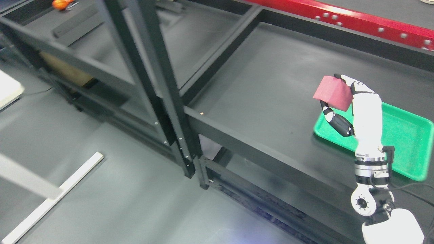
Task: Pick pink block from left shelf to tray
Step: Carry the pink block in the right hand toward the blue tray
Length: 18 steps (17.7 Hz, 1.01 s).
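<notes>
A single head view looks steeply down from above, tilted, at fairly close range. The right shelf [271,101] fills the middle, the left shelf [84,51] sits toward 10 o'clock, the floor [118,189] toward 7 o'clock.

Two black metal shelf units stand side by side on a grey floor [112,189]. The right shelf [271,112] has a broad matte black deck, and a green tray [403,135] lies flat on it at its right end, close to the front edge; the rest of that deck is bare. A red beam [356,22] runs along behind its far edge. The left shelf [67,44] carries an orange object [61,4] at its far left corner and a dark flat bar [78,25] lying just beside it. A white strip [54,200] lies on the floor in front of the left shelf.
</notes>
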Available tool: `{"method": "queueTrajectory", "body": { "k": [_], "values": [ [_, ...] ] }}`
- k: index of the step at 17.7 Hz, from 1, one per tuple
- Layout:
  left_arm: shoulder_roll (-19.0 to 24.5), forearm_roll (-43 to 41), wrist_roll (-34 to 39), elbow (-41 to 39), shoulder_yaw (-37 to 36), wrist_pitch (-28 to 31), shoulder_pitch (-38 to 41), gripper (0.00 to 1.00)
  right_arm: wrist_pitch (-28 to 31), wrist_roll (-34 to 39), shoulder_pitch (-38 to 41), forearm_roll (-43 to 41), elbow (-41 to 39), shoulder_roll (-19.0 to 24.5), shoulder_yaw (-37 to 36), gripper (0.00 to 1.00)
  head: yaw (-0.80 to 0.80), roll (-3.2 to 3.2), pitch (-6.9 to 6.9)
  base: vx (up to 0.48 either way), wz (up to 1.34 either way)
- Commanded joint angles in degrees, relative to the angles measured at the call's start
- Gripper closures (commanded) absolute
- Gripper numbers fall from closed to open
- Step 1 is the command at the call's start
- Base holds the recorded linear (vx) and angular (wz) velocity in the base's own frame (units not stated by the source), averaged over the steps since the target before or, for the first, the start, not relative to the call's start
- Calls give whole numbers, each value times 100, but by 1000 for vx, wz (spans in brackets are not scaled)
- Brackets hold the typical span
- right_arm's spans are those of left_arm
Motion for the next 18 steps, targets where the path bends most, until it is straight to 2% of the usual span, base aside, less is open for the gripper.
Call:
{"method": "queueTrajectory", "body": {
  "k": [1, 18],
  "values": [
    [100, 0, 2, -100, 0, -3, 0, 0, -54, -12, 26, -102, -106, -65, -30, 95, 0, 0, 0, -79, 577],
    [100, 0, 2, -100, 0, -3, 0, 0, -72, -12, 96, -102, -106, -65, -39, 95, 0, 0, 1, -72, 573]
  ]
}}
